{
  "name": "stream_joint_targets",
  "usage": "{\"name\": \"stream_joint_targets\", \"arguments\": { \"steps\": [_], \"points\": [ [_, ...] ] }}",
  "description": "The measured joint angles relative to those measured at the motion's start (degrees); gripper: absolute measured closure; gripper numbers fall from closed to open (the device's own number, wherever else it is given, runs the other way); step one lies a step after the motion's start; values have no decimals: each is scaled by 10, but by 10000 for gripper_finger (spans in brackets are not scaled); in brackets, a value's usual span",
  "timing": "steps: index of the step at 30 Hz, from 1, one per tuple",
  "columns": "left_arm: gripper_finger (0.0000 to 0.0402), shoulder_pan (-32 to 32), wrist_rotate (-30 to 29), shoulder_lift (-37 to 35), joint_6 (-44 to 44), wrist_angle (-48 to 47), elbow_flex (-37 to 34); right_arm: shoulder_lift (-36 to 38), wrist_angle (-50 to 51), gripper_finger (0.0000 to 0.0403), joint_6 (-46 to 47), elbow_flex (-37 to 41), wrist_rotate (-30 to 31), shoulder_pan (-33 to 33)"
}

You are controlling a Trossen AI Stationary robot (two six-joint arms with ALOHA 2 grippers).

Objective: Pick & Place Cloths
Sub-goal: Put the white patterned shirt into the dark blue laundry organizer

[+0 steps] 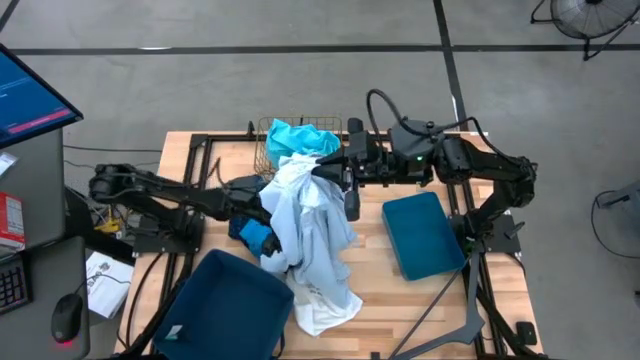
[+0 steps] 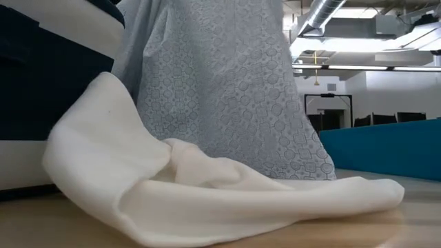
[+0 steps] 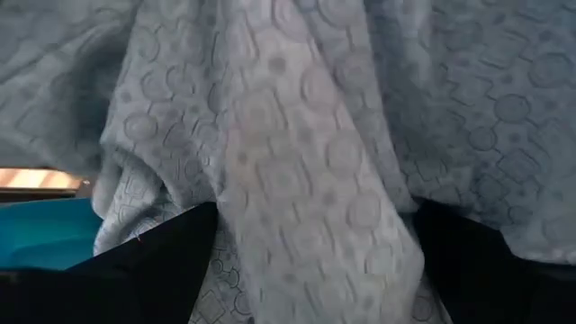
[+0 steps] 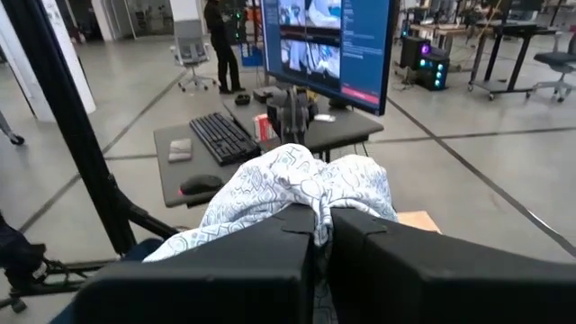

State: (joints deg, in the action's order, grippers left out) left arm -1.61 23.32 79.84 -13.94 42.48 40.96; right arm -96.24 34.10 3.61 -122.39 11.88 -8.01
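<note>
Lift step: right end effector [image 1: 322, 172] pinches pale grey-blue cloth [image 1: 310, 225], hem trailing on worktop [image 1: 420, 290]. Left end effector [image 1: 262, 237] spread beneath drape. Next: carry clear to bin [image 1: 425, 235], probably.

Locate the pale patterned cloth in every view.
High: pale patterned cloth hangs mid-table from the right tool.
Low: fills the upper middle, behind the white cloth.
Left wrist: fills the picture.
Right wrist: bunched above the shut fingers.
Shared landmark: its printed pattern.
</note>
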Motion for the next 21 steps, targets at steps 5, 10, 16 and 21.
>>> {"name": "stream_joint_targets", "arguments": {
  "steps": [5,10,16,21],
  "points": [
    [48,0,10,51,-1,1,50,-21,-31,399,-11,0,-6,0],
    [60,-4,59,70,-5,2,90,-33,-53,399,-12,0,-19,0],
    [160,-11,67,71,-5,-1,110,-32,-80,399,-11,0,-29,-1],
    [340,-11,71,71,-14,1,122,-31,-98,399,-12,-4,-30,-2]
  ]
}}
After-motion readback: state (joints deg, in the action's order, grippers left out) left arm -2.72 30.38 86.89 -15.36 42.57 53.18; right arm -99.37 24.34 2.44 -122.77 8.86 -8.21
